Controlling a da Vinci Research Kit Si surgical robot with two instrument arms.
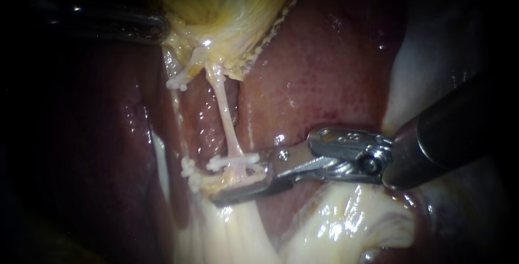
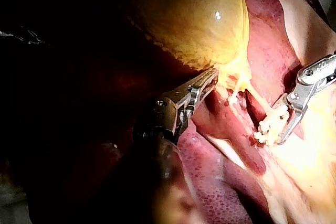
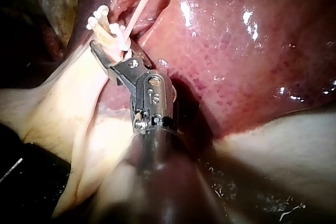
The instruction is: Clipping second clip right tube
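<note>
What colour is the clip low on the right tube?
White; the clip on the right tube shows best in the endoscope view.

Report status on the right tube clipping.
Left instrument shut on gallbladder. Right instrument open, jaws astride right tube, next to a clip on it. Nothing in the way.
</note>
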